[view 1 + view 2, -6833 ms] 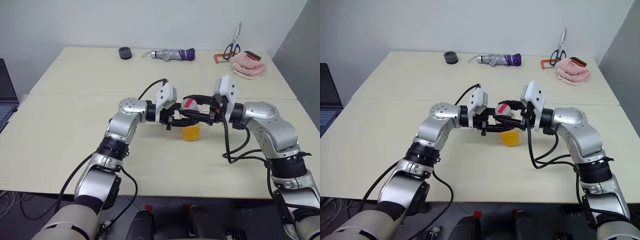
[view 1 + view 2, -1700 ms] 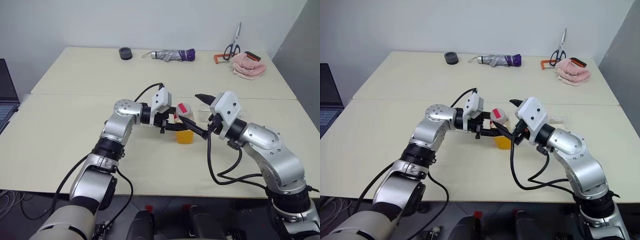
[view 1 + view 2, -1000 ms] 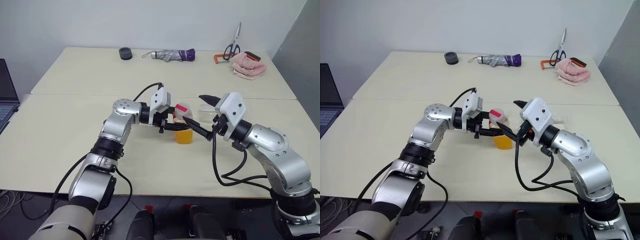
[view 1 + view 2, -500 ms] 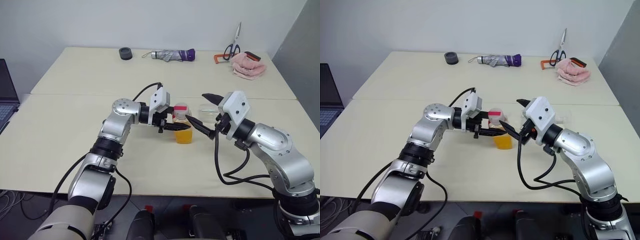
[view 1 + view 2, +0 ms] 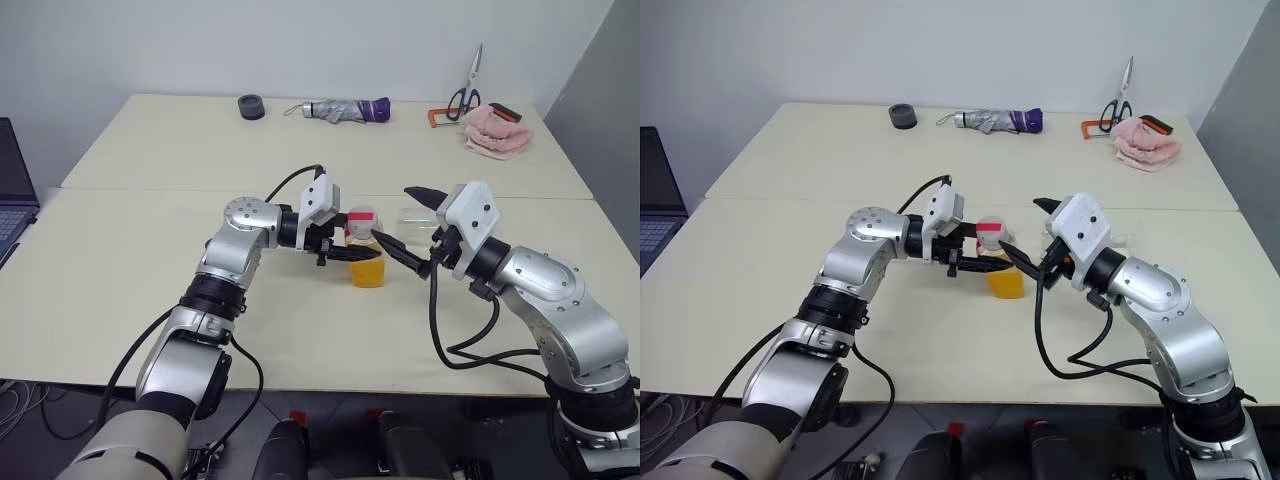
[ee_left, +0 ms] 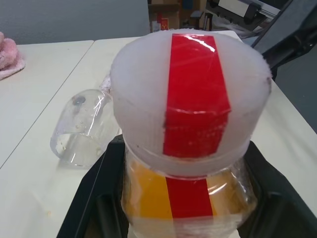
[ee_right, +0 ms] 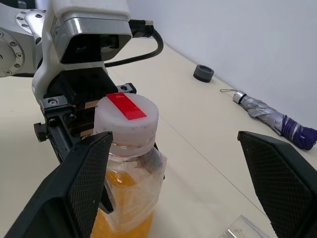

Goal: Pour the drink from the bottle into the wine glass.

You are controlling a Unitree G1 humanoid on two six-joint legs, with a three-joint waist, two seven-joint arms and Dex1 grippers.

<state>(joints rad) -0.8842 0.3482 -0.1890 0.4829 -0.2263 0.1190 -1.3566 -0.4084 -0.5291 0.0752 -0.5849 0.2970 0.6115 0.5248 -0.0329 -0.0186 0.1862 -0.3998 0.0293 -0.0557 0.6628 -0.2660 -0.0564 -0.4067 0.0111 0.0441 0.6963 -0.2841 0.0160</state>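
- the wine glass [image 6: 81, 126] lies on its side, its stem and foot hidden behind the bottle [image 6: 190, 148].
- laptop [image 5: 10, 190] cut by edge.

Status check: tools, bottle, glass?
Left tool shut on capped clear plastic bottle of orange drink. Right tool open beside cap. Clear wine glass lying on its side.

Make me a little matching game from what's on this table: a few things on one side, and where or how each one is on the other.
Things:
1. bottle
2. wine glass
3. umbrella
4. right gripper

States:
A. lying on its side, empty
B. folded, at the table's far edge
C. open, next to the cap
D. upright, capped, held by the left gripper

Pairs: 1-D, 2-A, 3-B, 4-C
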